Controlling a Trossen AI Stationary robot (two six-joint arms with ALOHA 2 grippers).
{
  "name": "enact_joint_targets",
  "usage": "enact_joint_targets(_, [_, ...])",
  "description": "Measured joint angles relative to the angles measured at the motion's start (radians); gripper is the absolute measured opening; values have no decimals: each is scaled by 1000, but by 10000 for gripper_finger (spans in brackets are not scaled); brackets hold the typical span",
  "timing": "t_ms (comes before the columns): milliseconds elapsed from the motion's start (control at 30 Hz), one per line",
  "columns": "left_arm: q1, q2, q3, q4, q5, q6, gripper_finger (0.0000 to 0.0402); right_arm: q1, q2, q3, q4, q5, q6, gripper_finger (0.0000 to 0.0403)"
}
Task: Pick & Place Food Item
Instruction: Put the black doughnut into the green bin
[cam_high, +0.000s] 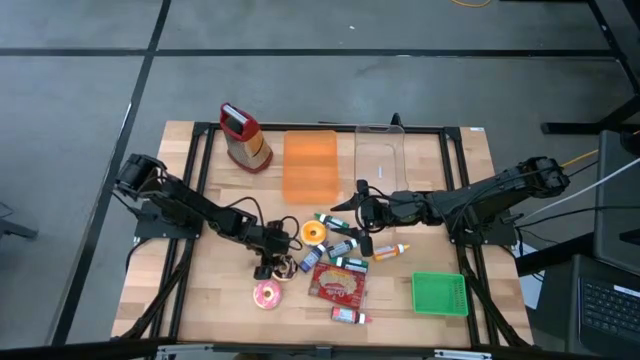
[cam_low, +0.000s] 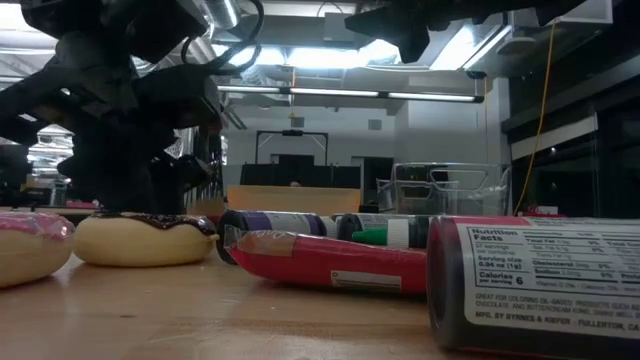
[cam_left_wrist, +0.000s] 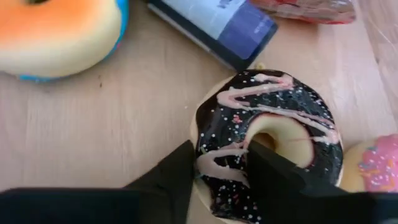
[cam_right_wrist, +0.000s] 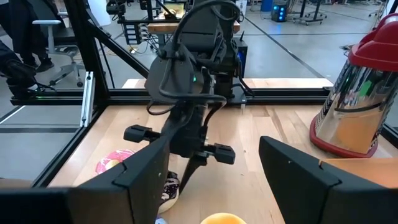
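Note:
A chocolate donut (cam_left_wrist: 292, 106) with pink drizzle lies flat on the wooden table (cam_high: 200, 300), in the near middle, chocolate donut (cam_high: 284, 268). My left gripper (cam_left_wrist: 221, 152) slants down onto it and is shut on its ring. A pink donut (cam_high: 267, 294) lies just nearer, and an orange donut (cam_high: 314, 233) just farther. My right gripper (cam_high: 362, 205) hovers open above the table's middle right, with nothing between its fingers (cam_right_wrist: 155, 168). My left gripper has one finger (cam_left_wrist: 273, 168) in the chocolate donut's hole and the other (cam_left_wrist: 180, 180) outside the ring, with the ring's far section (cam_left_wrist: 221, 171) between them. The fingers slant down from the table's left. The donut lies flat on the table.
Small bottles and a red packet (cam_high: 338, 283) crowd the table right of the donuts. A green basket (cam_high: 440, 293) stands near right. An orange tray (cam_high: 310, 165), a clear bin (cam_high: 380, 155) and a red-topped grater (cam_high: 245, 135) stand at the far edge.

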Motion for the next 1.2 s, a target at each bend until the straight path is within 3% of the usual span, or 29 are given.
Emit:
enact_joint_targets(167, [11,-5,38,-1,0,72,25,0,0,0,0,-4,0,252])
enact_joint_targets(233, [22,-5,56,-1,-3,102,12,0,0,0,0,-4,1,252])
enact_joint_targets(400, [49,-5,117,-37,-19,194,20,0,0,0,0,-5,34,252])
enact_joint_targets(700, [70,-5,289,-291,-133,346,14,0,0,0,0,-34,60,252])
enact_joint_targets(967, [69,-25,411,-396,-174,429,14,0,0,0,-11,-42,83,252])
enact_joint_targets(1200, [69,-145,429,-391,-390,501,14,0,0,0,-40,-41,127,252])
